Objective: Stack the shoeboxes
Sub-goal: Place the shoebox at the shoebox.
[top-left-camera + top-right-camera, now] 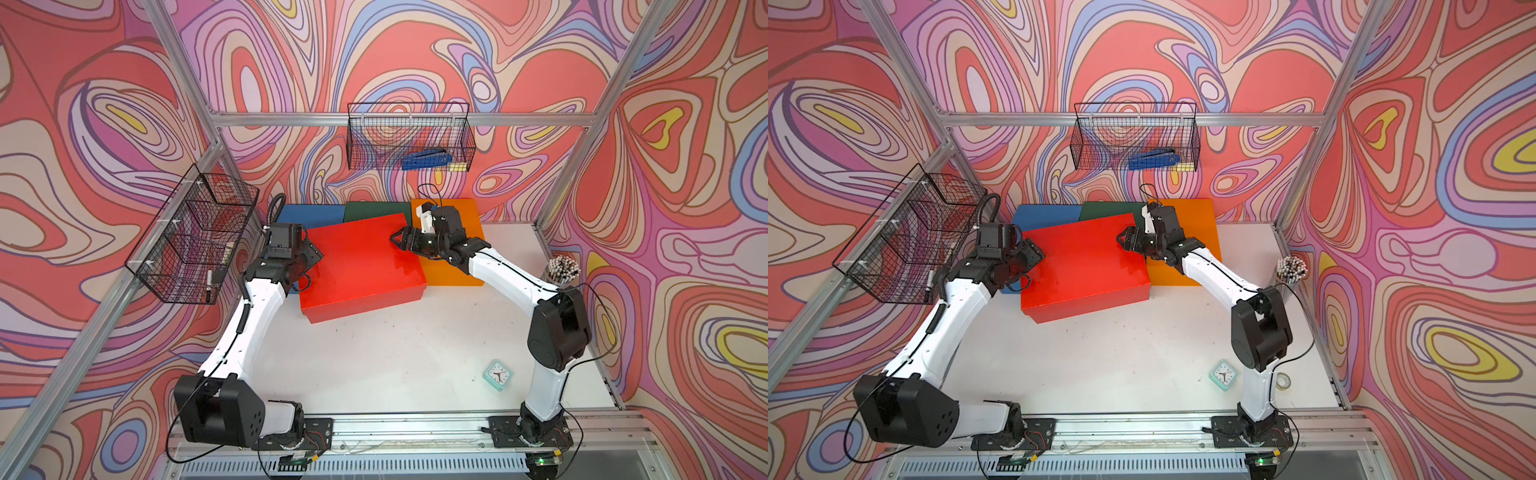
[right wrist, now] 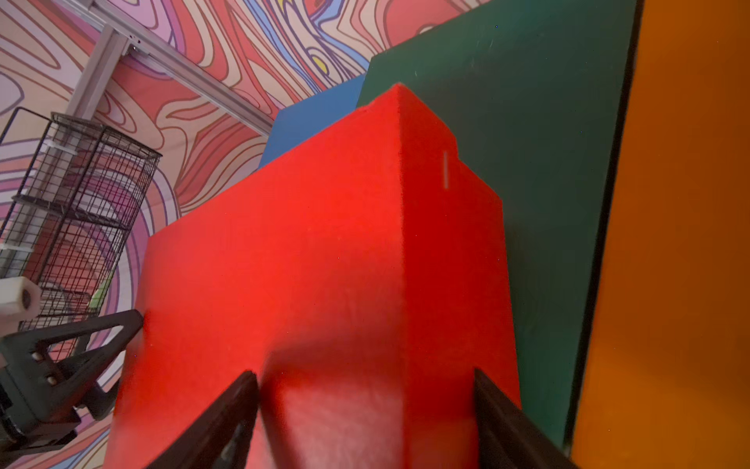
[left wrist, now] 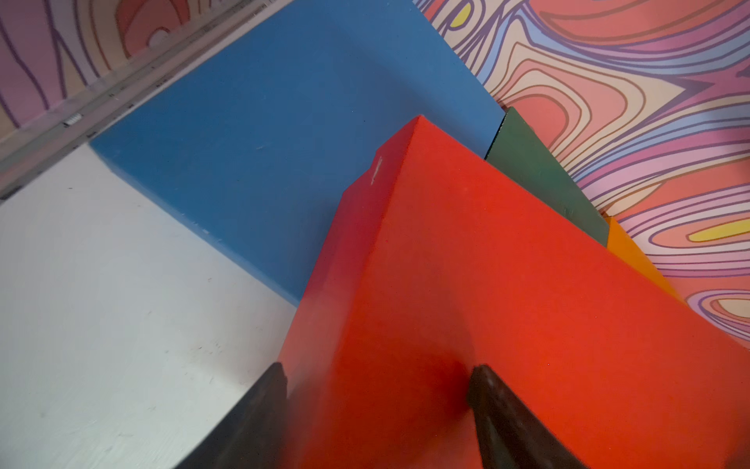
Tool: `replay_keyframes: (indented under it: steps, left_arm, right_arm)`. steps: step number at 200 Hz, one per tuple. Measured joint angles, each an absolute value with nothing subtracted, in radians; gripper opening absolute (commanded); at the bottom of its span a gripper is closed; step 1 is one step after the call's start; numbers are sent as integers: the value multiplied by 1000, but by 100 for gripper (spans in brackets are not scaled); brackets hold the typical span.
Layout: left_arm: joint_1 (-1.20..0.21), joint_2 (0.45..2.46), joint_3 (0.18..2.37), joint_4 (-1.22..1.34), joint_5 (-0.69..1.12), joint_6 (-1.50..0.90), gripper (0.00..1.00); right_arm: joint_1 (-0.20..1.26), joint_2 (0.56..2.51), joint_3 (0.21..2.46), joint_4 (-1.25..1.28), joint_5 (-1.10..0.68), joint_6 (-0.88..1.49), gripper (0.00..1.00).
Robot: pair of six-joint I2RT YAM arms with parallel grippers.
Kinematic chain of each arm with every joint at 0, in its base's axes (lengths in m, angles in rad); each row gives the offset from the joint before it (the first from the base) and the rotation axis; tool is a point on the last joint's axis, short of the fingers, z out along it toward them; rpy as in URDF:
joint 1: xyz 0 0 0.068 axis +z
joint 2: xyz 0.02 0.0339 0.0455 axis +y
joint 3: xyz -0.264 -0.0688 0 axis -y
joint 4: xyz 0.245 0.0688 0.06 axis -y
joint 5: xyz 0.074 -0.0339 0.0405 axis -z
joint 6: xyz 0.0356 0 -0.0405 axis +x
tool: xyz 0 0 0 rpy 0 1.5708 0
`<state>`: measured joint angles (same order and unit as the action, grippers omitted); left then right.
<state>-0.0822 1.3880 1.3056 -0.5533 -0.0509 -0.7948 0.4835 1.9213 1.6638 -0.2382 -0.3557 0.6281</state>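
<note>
2 top views: high, front, looking down; 2 wrist views: close, both on red shoebox [image 3: 487, 304].

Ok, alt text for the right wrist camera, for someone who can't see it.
A red shoebox fills the view, the right hand open with its dark fingers astride one edge. Past it show the green shoebox and orange shoebox and a sliver of the blue shoebox; the left hand sits at its far end.

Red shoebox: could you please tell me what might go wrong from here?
The red shoebox is skewed over the blue shoebox and green shoebox, its front overhanging; released so, it may tip off. The left gripper and right gripper only straddle its end edges with spread fingers, so it could slip.
</note>
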Motion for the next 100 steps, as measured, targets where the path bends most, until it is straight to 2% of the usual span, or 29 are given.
replay_keyframes:
  steps: [45,100]
  left_arm:
    - [-77,1458,1359,-482,1,-809,72]
    - [-79,1460,1362,-455,58,-825,86]
  right_arm:
    - [439,1996,1773,-240,-394,619,98]
    - [417,1993,1779,-250,-375,585,98]
